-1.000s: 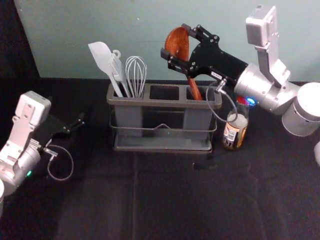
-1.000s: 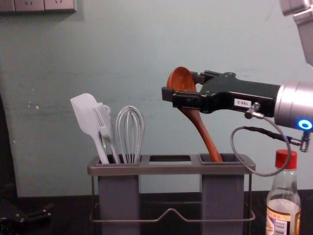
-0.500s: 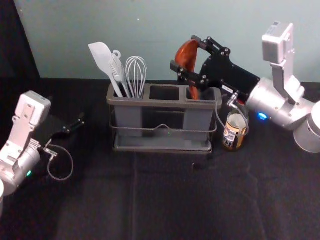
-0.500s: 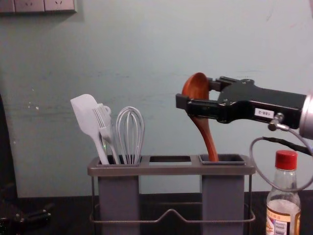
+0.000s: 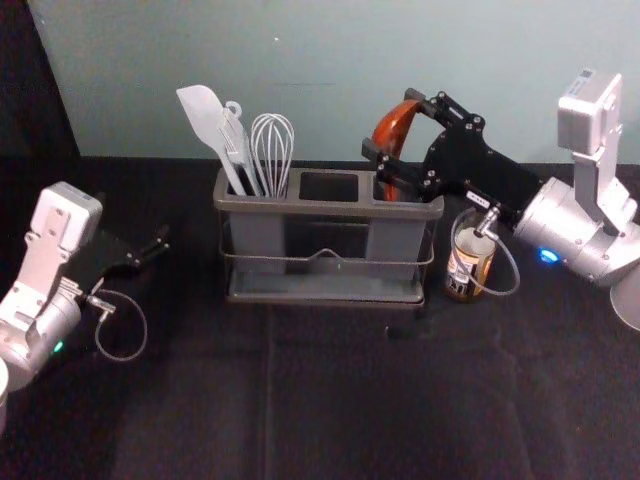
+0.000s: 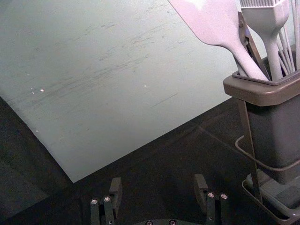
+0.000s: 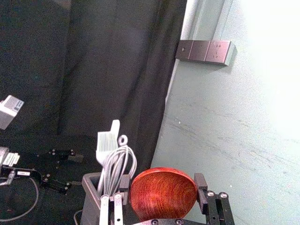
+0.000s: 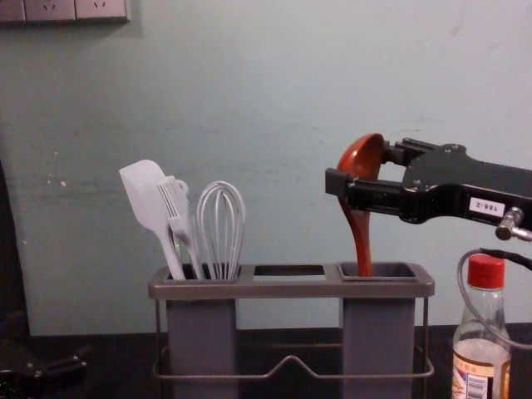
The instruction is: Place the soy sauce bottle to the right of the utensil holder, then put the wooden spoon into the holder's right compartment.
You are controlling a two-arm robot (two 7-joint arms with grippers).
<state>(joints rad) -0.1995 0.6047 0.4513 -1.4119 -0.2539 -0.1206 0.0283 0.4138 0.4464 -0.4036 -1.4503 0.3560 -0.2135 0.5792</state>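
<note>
In the head view my right gripper [image 5: 392,124] is shut on the bowl of the wooden spoon [image 5: 397,127], above the holder's right compartment. The spoon [image 8: 362,162] is nearly upright in the chest view, its handle's lower end in that compartment's opening. In the right wrist view the bowl [image 7: 163,194] touches both fingers of the right gripper [image 7: 162,187]. The soy sauce bottle [image 8: 482,353] stands to the right of the utensil holder [image 8: 291,288], red cap on. My left gripper [image 5: 153,245] is parked at the left; its wrist view shows the left gripper [image 6: 157,190] open, holding nothing.
A white spatula [image 8: 148,199], a brush [image 8: 179,208] and a whisk [image 8: 221,229] stand in the holder's left compartment. Behind the table rises a pale wall. The right gripper's cable loop hangs in front of the bottle.
My right gripper has moved right and somewhat lower with the spoon's bowl. The spoon has swung from a leftward lean to nearly upright. The left arm, holder and bottle have stayed put.
</note>
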